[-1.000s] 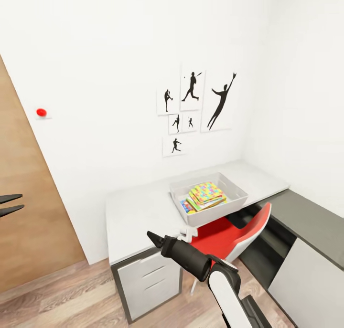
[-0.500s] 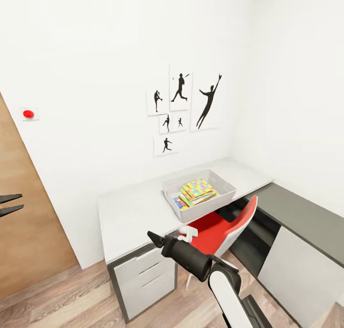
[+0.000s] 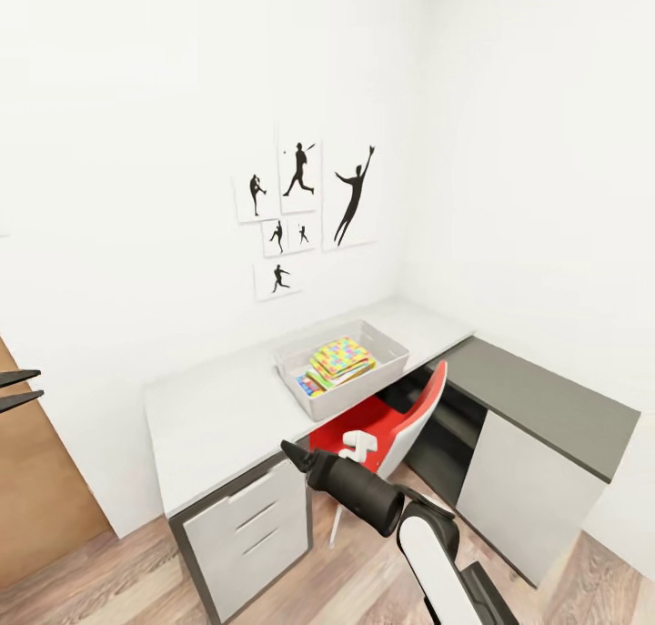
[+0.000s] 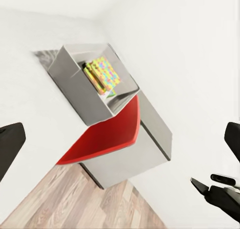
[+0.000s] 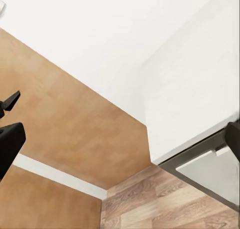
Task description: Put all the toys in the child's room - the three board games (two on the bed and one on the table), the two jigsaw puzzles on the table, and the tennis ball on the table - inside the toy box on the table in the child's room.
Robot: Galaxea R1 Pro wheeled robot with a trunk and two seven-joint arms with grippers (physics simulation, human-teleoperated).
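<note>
The toy box [image 3: 309, 405] sits at the surface's [image 3: 209, 416] front edge, puzzles [image 3: 341, 358] stacked inside. They look thin, stiff and light, best pinched by an edge. Both claws, left [image 3: 14, 390] and right [image 3: 293, 453], hang empty, fingers wide open.

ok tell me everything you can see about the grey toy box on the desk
The wide, shallow light-grey plastic-looking toy box has sloping sides and a rounded rim. It sits flat near the front edge of the long pale grey-white desk top, just above the red chair. Inside lies a stack of thin flat boards, the top one a multicoloured jigsaw-patterned square, slightly tilted. Neither arm touches it.
</note>
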